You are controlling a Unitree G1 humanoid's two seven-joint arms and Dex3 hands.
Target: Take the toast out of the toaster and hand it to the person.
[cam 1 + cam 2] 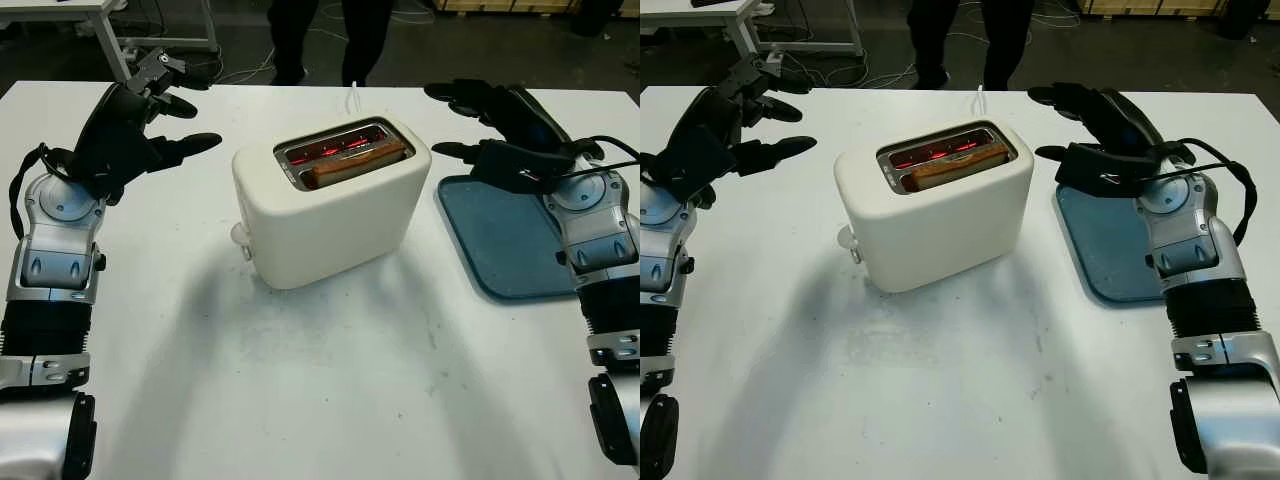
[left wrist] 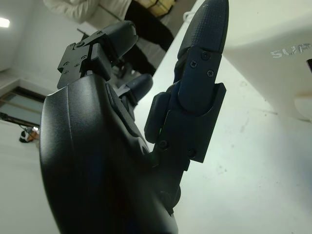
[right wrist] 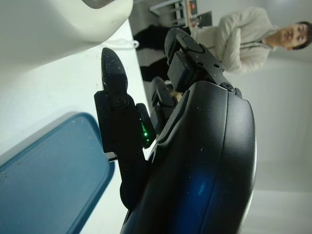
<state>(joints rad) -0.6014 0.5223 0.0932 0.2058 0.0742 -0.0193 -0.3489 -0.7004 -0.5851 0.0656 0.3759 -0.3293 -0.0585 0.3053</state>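
Note:
A cream toaster (image 1: 330, 205) stands in the middle of the white table (image 1: 330, 390). A brown slice of toast (image 1: 358, 163) sits in its near slot, and the far slot glows red. My left hand (image 1: 150, 125) hovers open to the left of the toaster, apart from it. To the toaster's right, over the far end of a blue tray (image 1: 510, 235), my right hand (image 1: 490, 125) is open with nothing in it. A person (image 1: 320, 35) in dark trousers stands beyond the table's far edge, and the right wrist view shows the person (image 3: 248, 39) with arms folded.
The toaster's white cord (image 1: 354, 98) runs toward the far edge of the table. A white desk frame (image 1: 120, 30) stands on the floor at the back left. Bare table surface lies in front of the toaster.

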